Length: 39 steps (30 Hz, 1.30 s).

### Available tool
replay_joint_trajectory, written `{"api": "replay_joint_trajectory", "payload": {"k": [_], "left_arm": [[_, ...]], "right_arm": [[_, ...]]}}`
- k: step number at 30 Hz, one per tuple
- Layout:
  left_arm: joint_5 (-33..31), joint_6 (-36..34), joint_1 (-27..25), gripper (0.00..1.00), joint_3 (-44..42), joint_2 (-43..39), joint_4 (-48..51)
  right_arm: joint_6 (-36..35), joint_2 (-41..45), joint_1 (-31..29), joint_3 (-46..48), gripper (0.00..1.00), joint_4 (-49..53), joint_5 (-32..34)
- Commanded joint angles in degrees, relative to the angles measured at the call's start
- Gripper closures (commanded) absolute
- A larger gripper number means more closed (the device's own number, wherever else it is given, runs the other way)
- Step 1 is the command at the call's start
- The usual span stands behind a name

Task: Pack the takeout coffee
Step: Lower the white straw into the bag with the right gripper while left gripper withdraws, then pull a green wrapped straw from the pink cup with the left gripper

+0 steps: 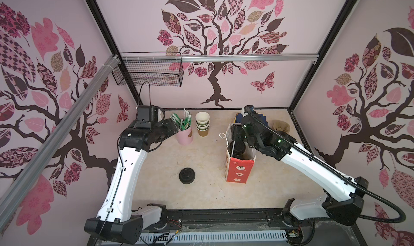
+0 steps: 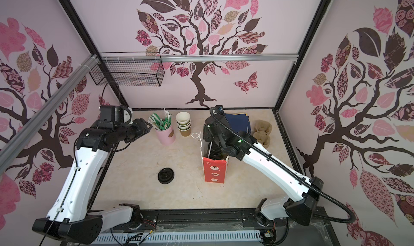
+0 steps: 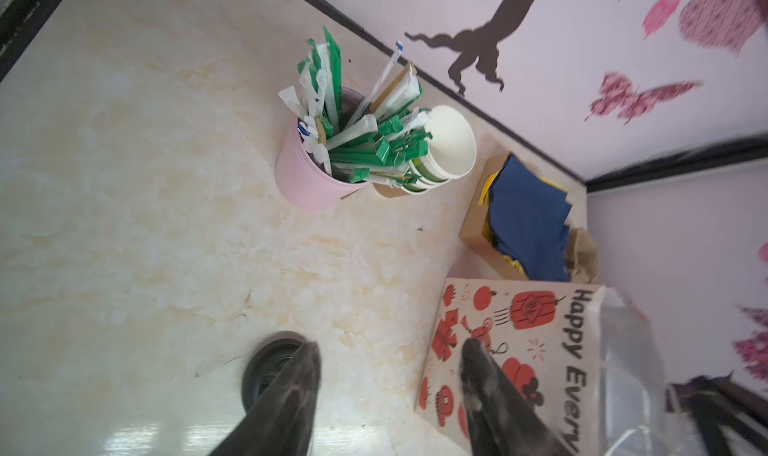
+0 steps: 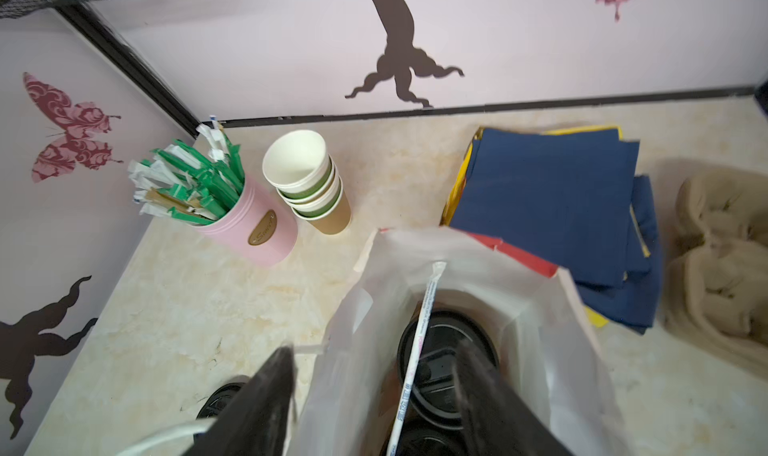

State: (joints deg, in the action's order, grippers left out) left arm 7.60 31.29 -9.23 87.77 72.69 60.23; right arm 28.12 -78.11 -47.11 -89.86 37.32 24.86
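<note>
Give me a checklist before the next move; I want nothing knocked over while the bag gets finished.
1. Bag standing upright: ok.
2. Two lidded cups inside the bag: ok, only their black lids show.
3. Wrapped straw in the bag: ok.
4. Right pincer open and empty: ok.
5. Right pincer clear of the bag wall: cannot tell; the wall runs through its gap in the wrist view.
6. Left pincer open, empty, away from the bag: ok.
</note>
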Motion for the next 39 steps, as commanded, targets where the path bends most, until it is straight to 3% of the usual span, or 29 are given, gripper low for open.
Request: {"api": "replay_joint_trajectory", "payload": {"k": [1, 7, 19, 26, 34, 39], "left_arm": [[-1.77, -4.64, -2.28, 0.51, -1.84, 4.25, -3.6], [-7.8, -3.3, -1.54, 0.65, -3.36, 10.45, -9.35], [-5.38, -0.36, 0.18, 0.66, -6.39, 18.07, -23.21], [-4.56, -0.63, 0.22, 0.74, -4.59, 21.86, -24.27], [-6.27, -1.44, 0.14, 1.0, -4.25, 22.19, -22.28], [-9.11, -2.86, -0.34, 1.0, -2.33, 19.49, -19.62]], "right_arm": [[-4.41, 2.15, 0.04, -8.52, 0.32, 4.22, 1.93], [-9.21, 5.89, 0.09, -10.55, 0.34, 5.53, 6.09], [-6.16, 9.33, 0.04, -8.21, 0.37, 8.11, 7.39], [-5.88, 9.13, 0.04, -7.98, 0.37, 8.38, 7.25], [-6.57, 8.94, 0.13, -8.75, 0.37, 8.46, 8.09], [-6.76, 8.94, 0.08, -9.39, 0.37, 8.73, 8.14]]}}
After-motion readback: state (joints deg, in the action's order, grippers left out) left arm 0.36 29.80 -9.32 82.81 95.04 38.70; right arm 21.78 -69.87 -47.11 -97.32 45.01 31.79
